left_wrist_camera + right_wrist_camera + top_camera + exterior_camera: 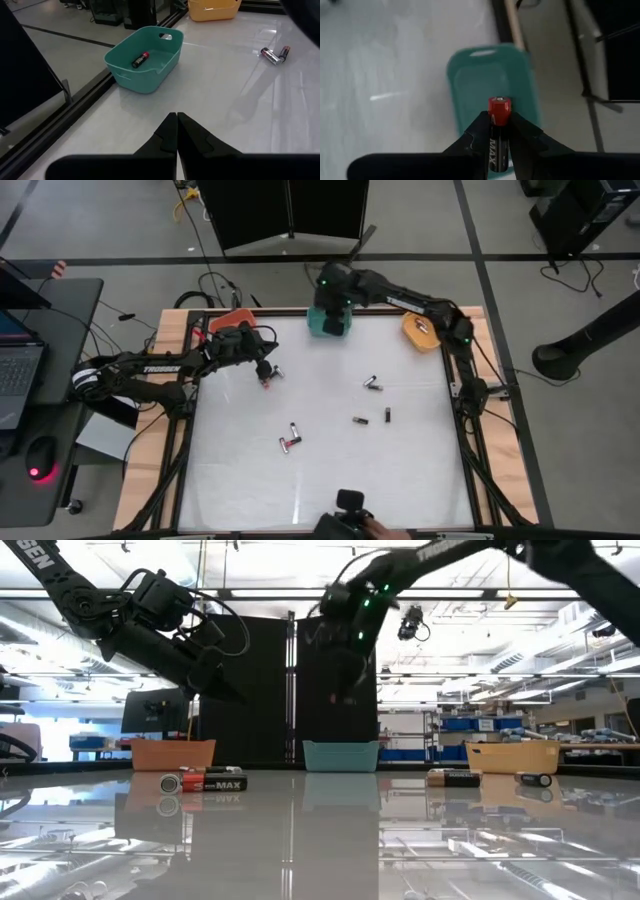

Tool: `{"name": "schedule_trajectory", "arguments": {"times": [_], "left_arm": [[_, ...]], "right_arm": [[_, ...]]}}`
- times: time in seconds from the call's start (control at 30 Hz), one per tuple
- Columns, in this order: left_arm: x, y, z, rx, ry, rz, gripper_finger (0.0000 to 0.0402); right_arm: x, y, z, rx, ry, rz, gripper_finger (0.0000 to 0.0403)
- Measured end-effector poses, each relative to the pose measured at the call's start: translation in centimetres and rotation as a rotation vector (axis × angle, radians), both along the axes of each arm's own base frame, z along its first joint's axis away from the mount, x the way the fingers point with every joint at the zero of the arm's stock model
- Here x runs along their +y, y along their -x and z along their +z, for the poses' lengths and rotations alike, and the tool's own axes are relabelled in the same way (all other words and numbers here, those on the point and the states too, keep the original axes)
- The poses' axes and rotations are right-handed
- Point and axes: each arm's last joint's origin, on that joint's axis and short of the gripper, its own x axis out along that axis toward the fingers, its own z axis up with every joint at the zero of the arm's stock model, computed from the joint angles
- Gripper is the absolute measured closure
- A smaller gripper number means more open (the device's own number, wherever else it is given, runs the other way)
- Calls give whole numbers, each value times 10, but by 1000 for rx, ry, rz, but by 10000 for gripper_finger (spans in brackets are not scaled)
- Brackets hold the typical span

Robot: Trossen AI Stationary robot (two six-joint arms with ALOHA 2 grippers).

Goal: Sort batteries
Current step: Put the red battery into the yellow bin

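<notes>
the right gripper [499,134] pinches a red-tipped battery [498,131] above the teal bin [490,80]; it is best let go only once centred over the bin's hollow. the left gripper [177,131], pressed together and empty, hangs over the table [320,480], where other batteries [290,439] lie

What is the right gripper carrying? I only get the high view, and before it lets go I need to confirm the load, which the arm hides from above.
Observer: The right gripper is shut on a black cylindrical battery with a red end.
Operator: Is it over a bin?
Observer: Yes, in the right wrist view the teal plastic bin lies directly beyond the battery.
Operator: Is that bin empty?
Observer: No, the left wrist view shows one black and red battery lying inside it.
Operator: And the left gripper?
Observer: The left gripper is shut with nothing between its fingers, above the table.
</notes>
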Motion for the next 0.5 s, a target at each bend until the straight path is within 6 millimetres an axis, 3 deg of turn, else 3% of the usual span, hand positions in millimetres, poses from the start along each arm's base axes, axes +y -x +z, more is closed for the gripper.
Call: {"name": "schedule_trajectory", "arguments": {"times": [0.23, 0.5], "left_arm": [[0, 0, 0, -1, 5, -10, 391], [0, 0, 0, 0, 9, -10, 391]], "right_arm": [[-13, -8, -48, 94, -100, 43, 345], [-31, -9, -88, 149, -140, 47, 345]]}}
